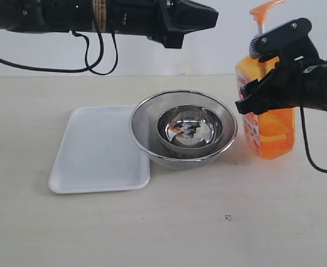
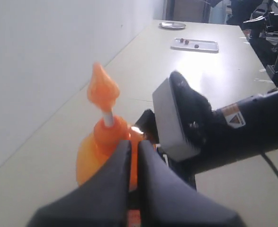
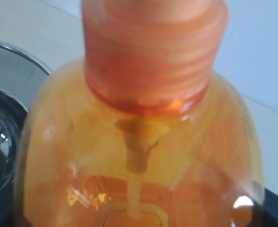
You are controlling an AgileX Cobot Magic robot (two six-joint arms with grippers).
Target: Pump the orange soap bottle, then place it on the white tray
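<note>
Table [image 1: 208,233]: one soap bottle [image 1: 274,130], one tray [image 1: 96,150], two steel bowls

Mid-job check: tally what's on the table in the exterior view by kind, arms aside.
Soap bottles: 1 (orange soap bottle)
Trays: 1 (white tray)
Steel bowls: 2 (mesh strainer bowl, smaller bowl sitting inside it)
Total: 4

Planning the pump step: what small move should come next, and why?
Probably carry the left gripper across until it is over the pump head. The right gripper appears clamped around the orange soap bottle, which stands on the table with its pump up; the left gripper, jaws shut, hangs high and short of it.
</note>
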